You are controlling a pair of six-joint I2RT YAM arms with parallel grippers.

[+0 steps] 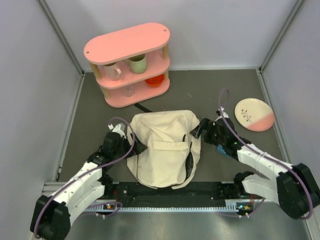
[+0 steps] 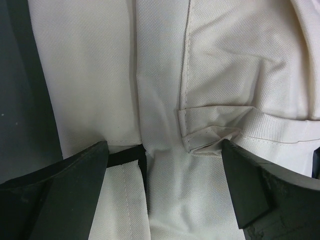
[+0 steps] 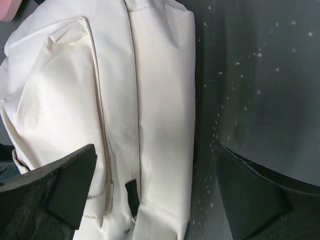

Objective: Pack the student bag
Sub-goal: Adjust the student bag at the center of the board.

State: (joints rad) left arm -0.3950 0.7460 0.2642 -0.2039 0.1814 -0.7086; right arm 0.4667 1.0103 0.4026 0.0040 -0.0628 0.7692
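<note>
Cream fabric of the student bag lies flat on the dark counter, between the 2 grippers. The left gripper sits at the bag's left edge, released, its 2 black fingers spread wide with nothing between them but cloth. In the left wrist view the bag fills the space ahead of that gripper; a black strap piece lies just beside one finger, and a folded seam corner lies just beside the other.

The right gripper is at the bag's upper right corner, also released and holding nothing. In its wrist view the gripper straddles the bag's edge: one finger is over the cream cloth, the other over bare counter. A small black buckle shows on the bag between the fingers.

Beyond the left gripper stands a pink shelf holding mugs. A pink-and-white plate lies just to the right of the right gripper.
</note>
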